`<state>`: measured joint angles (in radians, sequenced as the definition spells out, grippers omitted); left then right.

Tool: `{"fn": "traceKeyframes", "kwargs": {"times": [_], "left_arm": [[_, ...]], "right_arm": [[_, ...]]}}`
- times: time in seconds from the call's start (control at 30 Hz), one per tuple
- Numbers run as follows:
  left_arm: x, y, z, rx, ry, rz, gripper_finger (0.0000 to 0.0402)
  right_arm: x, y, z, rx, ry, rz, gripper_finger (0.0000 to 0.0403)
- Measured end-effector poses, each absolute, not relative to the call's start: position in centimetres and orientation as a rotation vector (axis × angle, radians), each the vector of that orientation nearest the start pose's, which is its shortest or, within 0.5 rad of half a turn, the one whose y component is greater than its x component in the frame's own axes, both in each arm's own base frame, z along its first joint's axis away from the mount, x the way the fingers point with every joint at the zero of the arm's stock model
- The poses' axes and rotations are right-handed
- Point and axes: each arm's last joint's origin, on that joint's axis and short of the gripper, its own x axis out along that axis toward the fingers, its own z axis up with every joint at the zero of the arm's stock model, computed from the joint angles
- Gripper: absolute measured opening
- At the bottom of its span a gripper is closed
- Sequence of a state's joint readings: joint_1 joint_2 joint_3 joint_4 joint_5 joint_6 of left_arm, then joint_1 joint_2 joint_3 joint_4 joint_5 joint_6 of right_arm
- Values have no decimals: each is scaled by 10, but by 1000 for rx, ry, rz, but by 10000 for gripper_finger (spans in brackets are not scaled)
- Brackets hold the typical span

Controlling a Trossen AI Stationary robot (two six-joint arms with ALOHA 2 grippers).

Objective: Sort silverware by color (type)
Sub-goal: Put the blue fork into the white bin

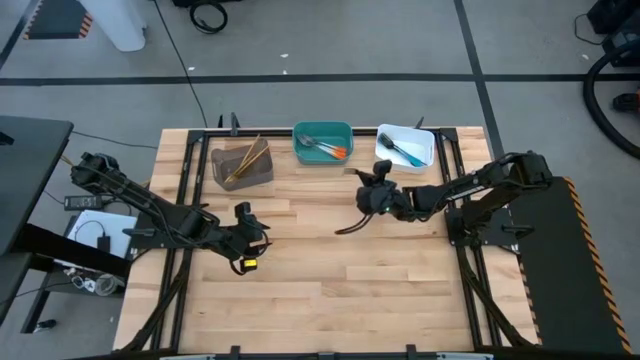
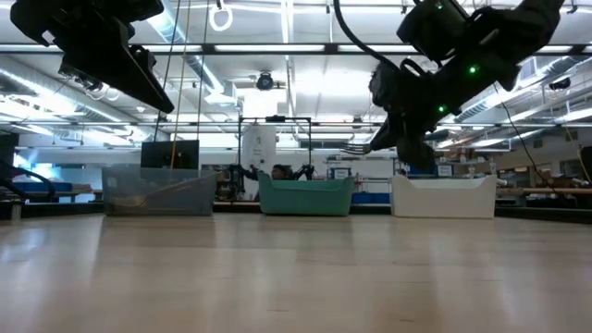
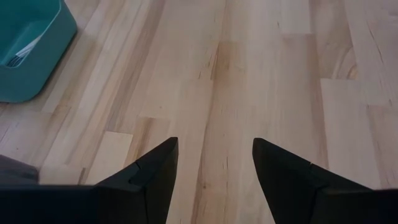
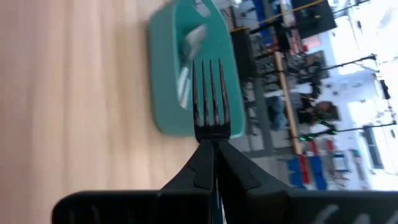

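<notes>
Evidently a few wooden chopsticks lie in the grey bin (image 1: 242,166).

No lettering, label, brand mark or number can be read anywhere on the table, the bins or the arms; signs in the room behind are illegible.

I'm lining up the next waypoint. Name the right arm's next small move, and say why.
Probably carry it on toward a bin. The right gripper is shut on a dark fork, off the wood. The grey bin holds wooden chopsticks, the teal bin orange-handled pieces, the white bin blue-handled ones; which suits dark metal is unclear. The left gripper waits open.
</notes>
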<state>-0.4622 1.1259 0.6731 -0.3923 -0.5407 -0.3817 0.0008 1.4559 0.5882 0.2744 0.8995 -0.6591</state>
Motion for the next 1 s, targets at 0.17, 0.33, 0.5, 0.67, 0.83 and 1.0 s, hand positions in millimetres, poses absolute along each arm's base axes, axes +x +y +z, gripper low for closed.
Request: {"fn": "traceKeyframes", "kwargs": {"times": [0.17, 0.33, 0.5, 0.67, 0.83, 1.0], "left_arm": [[199, -82, 219, 42, 708, 212, 217], [199, -82, 219, 42, 708, 212, 217], [199, -82, 219, 42, 708, 212, 217], [199, -82, 219, 41, 708, 212, 217], [199, -82, 219, 35, 708, 215, 217], [199, -82, 219, 36, 705, 219, 217]], "right_arm": [[262, -30, 167, -909, 865, -692, 11], [254, -43, 159, -925, 907, -729, 11], [243, -55, 153, -968, 906, -784, 11], [232, -67, 149, -979, 873, -834, 11], [218, -83, 146, -925, 837, -948, 11], [208, -98, 150, -886, 791, -1053, 11]]}}
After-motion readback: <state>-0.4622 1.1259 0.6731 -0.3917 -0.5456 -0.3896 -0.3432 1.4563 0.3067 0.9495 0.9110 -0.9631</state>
